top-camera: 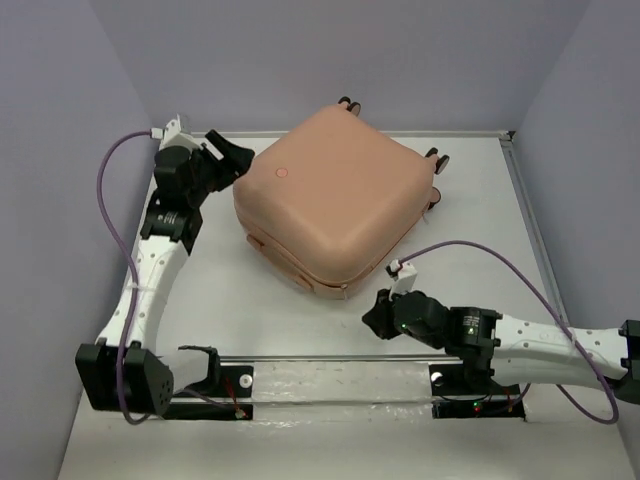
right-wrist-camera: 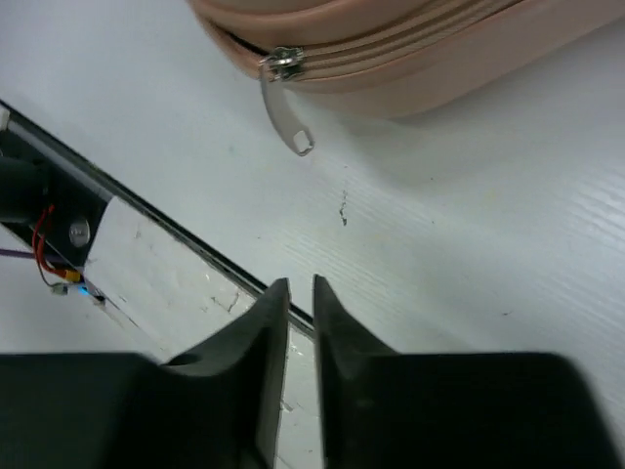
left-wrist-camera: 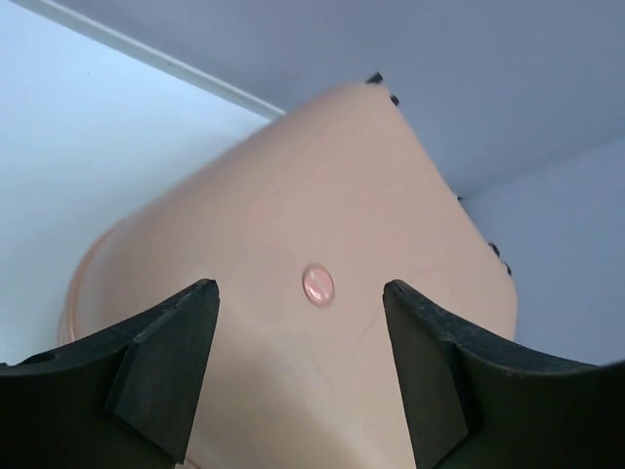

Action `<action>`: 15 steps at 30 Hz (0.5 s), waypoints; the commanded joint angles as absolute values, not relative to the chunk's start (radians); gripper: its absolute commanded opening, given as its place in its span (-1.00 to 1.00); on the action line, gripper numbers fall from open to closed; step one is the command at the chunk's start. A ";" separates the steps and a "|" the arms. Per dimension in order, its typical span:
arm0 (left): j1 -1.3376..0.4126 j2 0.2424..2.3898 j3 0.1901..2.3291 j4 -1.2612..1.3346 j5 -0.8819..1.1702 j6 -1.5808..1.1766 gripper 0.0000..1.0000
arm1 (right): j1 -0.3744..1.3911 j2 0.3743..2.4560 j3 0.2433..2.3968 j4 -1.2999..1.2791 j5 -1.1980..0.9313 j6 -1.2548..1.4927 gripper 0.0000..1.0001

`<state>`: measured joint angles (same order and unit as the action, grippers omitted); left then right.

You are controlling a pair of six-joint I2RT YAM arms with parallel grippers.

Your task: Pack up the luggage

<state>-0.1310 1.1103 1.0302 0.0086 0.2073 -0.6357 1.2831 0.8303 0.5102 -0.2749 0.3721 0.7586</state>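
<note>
The luggage [top-camera: 335, 195] is a peach-pink hard-shell suitcase lying closed on the table, turned at an angle, with its wheels toward the back. A round mark [left-wrist-camera: 318, 284] shows on its shell. My left gripper [top-camera: 238, 160] is open at the suitcase's left corner, its jaws spread above the shell [left-wrist-camera: 322, 391] and holding nothing. My right gripper [top-camera: 374, 316] is shut and empty, just in front of the suitcase's near edge. The zipper pull [right-wrist-camera: 285, 106] hangs from the closed zip line [right-wrist-camera: 410, 39] a short way beyond my right fingertips [right-wrist-camera: 275, 293].
A metal rail [top-camera: 330, 358] with clamps runs along the table's near edge between the arm bases. Purple cables [top-camera: 110, 200] loop off both arms. Lavender walls enclose the white table [top-camera: 470, 215] at the back and sides.
</note>
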 commanded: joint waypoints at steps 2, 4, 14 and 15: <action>-0.026 1.404 1.239 0.035 0.290 -0.623 0.59 | 1.140 0.818 0.563 -0.437 0.575 0.847 -0.86; -0.011 1.483 1.333 0.002 0.298 -0.608 0.60 | 0.995 0.822 0.552 -0.410 0.571 0.812 -0.86; -0.009 1.867 1.457 -0.064 0.402 -0.564 0.57 | 0.468 1.076 0.592 0.038 0.201 0.609 -0.86; -0.015 1.887 1.416 -0.039 0.403 -0.568 0.55 | 0.431 1.118 0.604 0.102 0.127 0.589 -0.86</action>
<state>-0.0051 1.8439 1.4315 -0.0349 0.3058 -0.5968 0.5304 0.9783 0.5388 -0.1726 0.3439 0.6819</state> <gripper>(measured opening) 0.787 0.070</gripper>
